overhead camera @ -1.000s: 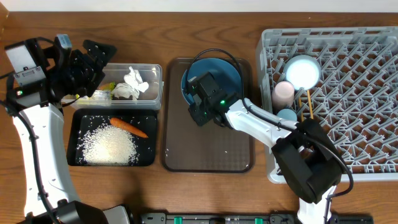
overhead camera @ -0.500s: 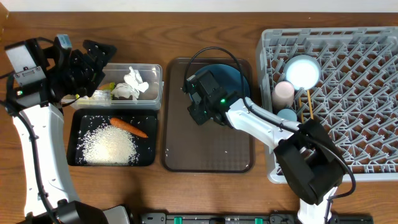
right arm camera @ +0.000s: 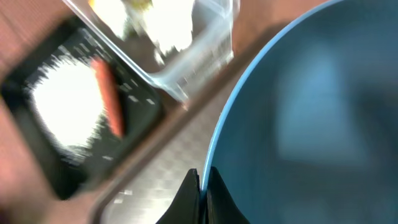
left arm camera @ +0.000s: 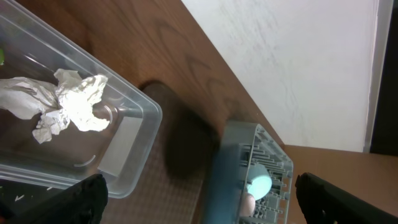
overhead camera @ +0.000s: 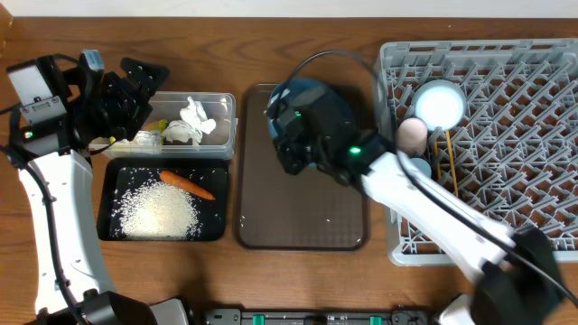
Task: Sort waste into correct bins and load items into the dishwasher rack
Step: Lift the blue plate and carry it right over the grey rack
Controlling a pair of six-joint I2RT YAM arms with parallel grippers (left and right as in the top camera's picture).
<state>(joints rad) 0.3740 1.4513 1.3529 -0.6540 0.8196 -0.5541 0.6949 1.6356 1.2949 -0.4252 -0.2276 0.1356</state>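
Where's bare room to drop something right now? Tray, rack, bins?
Bare: near half of the brown tray, below the held plate; the dishwasher rack right of the chopsticks. Crowded: its left edge with bowl and pink cup, where the right arm crosses; the black tray, covered by rice and carrot.

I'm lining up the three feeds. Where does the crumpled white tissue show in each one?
Overhead: the crumpled white tissue is at upper left, inside the clear container.
Left wrist: the tissue is at left, in the same container.
Right wrist: a blurred white patch at the top edge, likely the tissue, left of the dark blue plate.
Shared landmark: the clear container.
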